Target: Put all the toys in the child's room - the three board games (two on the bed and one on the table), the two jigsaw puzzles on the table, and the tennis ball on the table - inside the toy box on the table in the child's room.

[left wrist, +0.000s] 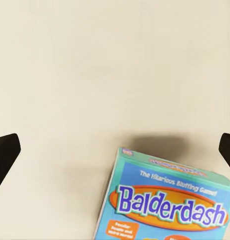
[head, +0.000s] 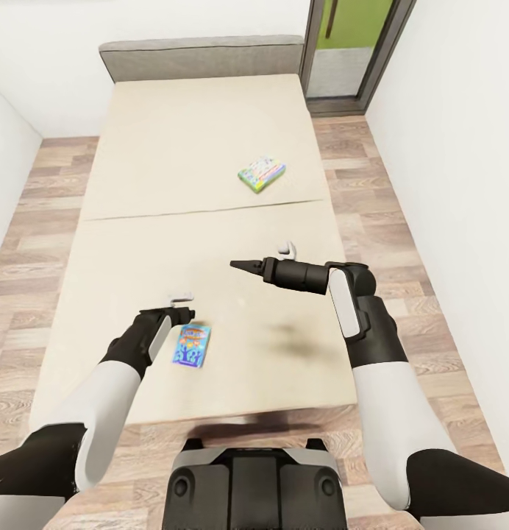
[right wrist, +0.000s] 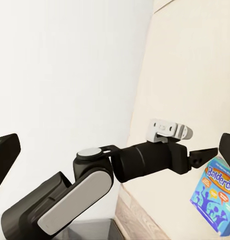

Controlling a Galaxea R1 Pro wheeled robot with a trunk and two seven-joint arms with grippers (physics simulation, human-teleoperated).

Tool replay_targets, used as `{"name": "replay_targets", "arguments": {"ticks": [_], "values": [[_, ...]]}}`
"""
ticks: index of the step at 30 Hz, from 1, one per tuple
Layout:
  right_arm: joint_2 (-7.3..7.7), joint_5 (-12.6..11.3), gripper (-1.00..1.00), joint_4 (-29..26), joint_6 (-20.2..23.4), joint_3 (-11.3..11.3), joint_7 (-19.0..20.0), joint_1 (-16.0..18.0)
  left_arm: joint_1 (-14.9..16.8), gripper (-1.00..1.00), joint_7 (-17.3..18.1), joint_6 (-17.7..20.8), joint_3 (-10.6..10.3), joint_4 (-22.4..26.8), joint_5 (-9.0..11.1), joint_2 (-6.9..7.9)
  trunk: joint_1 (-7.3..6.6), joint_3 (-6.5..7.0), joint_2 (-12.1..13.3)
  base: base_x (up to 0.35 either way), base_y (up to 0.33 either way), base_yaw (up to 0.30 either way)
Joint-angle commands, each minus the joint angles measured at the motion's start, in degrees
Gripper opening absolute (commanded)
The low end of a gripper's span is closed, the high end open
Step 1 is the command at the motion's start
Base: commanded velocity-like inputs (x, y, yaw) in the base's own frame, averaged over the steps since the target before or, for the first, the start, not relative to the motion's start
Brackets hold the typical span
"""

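A: Beige mattress, plain, on the bed (head: 203,147), with a seam across the middle and a grey padded headboard (head: 203,57) at the far end. Wood-plank floor (head: 379,206) runs down both long sides, white walls close beyond it, and a doorway (head: 350,51) opens at the far right corner.

B: And the games?

A: Two. The Balderdash box (head: 191,346) lies flat near the foot edge, just beside the left gripper (head: 187,315). It is blue-green with an orange oval; the left wrist view reads "Balderdash" (left wrist: 169,202) and "The Hilarious Bluffing Game!". The second board game (head: 262,174), pale and multicoloured, sits past the seam, well apart; its lettering is too small to read.

B: Grippers?

A: Left fingertips (left wrist: 5,152) stand wide apart over the mattress. The right gripper (head: 240,265) points sideways above the mattress, its fingers wide apart, one behind the other in the head view.
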State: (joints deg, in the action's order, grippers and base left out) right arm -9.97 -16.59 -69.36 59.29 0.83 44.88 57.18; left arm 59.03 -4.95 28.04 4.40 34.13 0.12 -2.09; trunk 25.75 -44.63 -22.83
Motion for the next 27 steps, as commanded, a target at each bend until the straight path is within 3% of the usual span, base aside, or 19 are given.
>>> {"name": "replay_targets", "arguments": {"ticks": [1, 13, 27], "values": [[-0.03, 0.2, 1.00, 0.0, 0.2, 0.0, 0.3, 0.0, 0.0, 1.00, -0.1, 0.3, 0.2, 0.6, 0.0, -0.35, 0.03, -0.16, -0.1, 0.000, 0.000, 0.000], [-0.03, 0.2, 1.00, -0.1, 0.2, 0.0, 0.3, 0.0, 0.0, 1.00, 0.0, 0.5, 0.3, 6.0, 0.1, -0.98, 0.03, -1.29, -0.1, 0.000, 0.000, 0.000], [-0.03, 0.2, 1.00, -0.2, 0.2, 0.0, 0.3, 0.0, 0.0, 1.00, -0.1, 0.6, 0.2, 7.2, 0.1, -1.75, 0.03, -2.60, -0.1, 0.000, 0.000, 0.000]]}}
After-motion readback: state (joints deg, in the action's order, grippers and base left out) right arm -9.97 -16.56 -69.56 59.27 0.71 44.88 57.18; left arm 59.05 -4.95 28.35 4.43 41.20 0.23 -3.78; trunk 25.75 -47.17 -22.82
